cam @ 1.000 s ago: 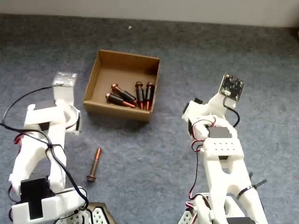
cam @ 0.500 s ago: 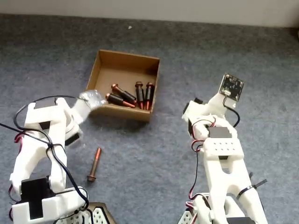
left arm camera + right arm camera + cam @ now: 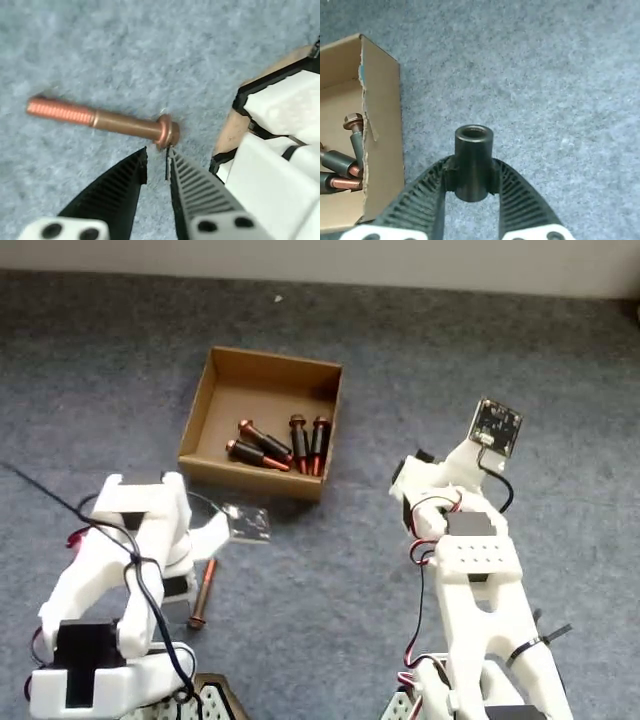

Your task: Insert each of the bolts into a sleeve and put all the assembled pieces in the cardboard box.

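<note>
Just beside left gripper [image 3: 157, 150], bolt [image 3: 102, 120] lying flat

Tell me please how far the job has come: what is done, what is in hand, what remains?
Done: four assembled pieces lie in the cardboard box. In hand: the right end effector grips a black sleeve; the left end effector hovers by the head of one bare bolt on the carpet, not gripping it. Left: join that pair and box it.

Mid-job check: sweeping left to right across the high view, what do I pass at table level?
Loose bolt → assembled pieces lying in the cardboard box → right arm.
</note>
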Available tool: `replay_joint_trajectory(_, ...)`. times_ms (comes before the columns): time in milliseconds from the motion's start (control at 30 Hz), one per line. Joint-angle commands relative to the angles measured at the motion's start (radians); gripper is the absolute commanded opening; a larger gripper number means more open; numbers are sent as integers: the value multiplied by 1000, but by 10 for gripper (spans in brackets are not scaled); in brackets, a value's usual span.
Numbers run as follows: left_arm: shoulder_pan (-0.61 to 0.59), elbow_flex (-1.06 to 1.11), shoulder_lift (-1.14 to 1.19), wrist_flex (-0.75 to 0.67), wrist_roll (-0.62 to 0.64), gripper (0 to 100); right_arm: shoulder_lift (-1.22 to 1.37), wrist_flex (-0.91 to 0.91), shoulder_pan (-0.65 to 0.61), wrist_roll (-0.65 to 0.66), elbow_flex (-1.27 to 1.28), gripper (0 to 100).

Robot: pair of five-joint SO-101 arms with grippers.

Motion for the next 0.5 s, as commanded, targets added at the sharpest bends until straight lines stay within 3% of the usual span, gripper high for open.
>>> replay_joint_trajectory(0,159,13,1,11,92,8,-35,-22,12,-2,-7,6)
replay_joint_trajectory(100,285,13,1,-61,339,10,-35,-22,12,-2,-7,6)
replay_joint_trajectory(233,407,10,1,-299,712,11,-35,-22,12,-2,-7,6)
replay_joint_trajectory(333,489,-12,1,-404,862,11,-35,-22,12,-2,-7,6)
replay_joint_trajectory(467,521,-119,1,-410,1000,11,-35,-22,12,-2,-7,6)
